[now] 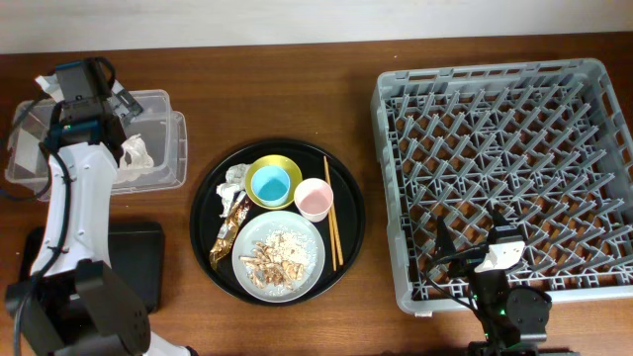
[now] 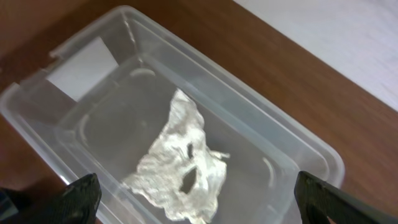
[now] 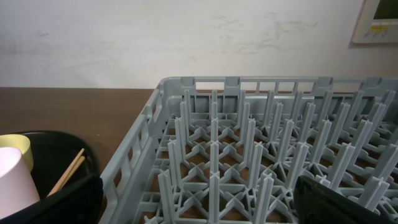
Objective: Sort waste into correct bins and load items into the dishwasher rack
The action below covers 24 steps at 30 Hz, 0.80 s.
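**Napkin in the clear box, left gripper spread above it**

The napkin (image 2: 180,162) lies loose on the floor of the box (image 2: 298,134). The left gripper (image 2: 202,202) hangs over it, fingers wide apart and holding nothing. Risk: the second napkin (image 1: 234,181) on the round tray (image 1: 206,218) sits just beside the bowl (image 1: 259,196), so a careless pinch may knock the bowl. The right gripper (image 3: 202,202), also spread and empty, sits at the rack (image 3: 205,84).
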### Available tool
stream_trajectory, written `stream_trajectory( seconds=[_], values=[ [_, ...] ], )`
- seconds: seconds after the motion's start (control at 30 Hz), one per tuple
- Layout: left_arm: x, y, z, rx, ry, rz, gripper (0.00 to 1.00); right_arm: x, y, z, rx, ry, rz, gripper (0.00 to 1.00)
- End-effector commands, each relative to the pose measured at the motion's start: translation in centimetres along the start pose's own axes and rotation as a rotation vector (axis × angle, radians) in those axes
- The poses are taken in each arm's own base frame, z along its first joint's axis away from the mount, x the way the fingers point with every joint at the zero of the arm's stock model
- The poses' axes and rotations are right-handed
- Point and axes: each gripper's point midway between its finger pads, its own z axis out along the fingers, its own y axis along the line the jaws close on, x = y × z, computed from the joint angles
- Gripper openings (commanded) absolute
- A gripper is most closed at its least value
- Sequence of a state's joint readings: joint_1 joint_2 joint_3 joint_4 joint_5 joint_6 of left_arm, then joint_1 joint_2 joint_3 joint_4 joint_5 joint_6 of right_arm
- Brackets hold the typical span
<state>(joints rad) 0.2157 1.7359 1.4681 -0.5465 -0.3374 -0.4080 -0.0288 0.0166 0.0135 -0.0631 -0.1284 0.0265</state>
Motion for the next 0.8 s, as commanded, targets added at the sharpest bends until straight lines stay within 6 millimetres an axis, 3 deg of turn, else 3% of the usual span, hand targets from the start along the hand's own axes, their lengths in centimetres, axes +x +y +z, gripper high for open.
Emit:
stream_trajectory(
  seconds=[0.0,0.1,0.17,0.2,0.23,0.33,0.53,0.63,0.77],
  values=[
    [1.2,-3.8,-4.9,0.302,0.117,0.001,0.99,0.3,-0.3,0.0,0.015,0.004,0.009,0.98],
    [4.3,-6.5,-9.0,0.525,0.283,0.011,0.99,0.3,-0.3,0.0,0.015,0.004,0.009,0.98],
    [8.0,-6.8,-10.4,0.54,0.436,0.035,0.95,0.3,-0.3,0.0,0.015,0.004,0.009,0.98],
    [10.2,-6.6,-10.8,0.51,0.516,0.059,0.91,0.3,-0.3,0.0,0.015,0.004,0.009,0.98],
    [11.8,-6.4,-10.9,0.477,0.57,0.082,0.8,0.3,-0.3,0.0,0.015,0.004,0.009,0.98],
    [15.2,-6.1,-10.4,0.402,0.634,0.153,0.69,0.3,-0.3,0.0,0.015,0.004,0.009,0.98],
    [20.4,-7.2,-8.2,0.388,0.676,0.236,0.6,0.3,-0.3,0.0,0.015,0.004,0.009,0.98],
    [21.9,-7.8,-6.8,0.383,0.677,0.259,0.6,0.3,-0.3,0.0,0.015,0.004,0.009,0.98],
    [22.3,-8.2,-5.0,0.357,0.657,0.271,0.6,0.3,-0.3,0.0,0.015,0.004,0.009,0.98]
  ],
)
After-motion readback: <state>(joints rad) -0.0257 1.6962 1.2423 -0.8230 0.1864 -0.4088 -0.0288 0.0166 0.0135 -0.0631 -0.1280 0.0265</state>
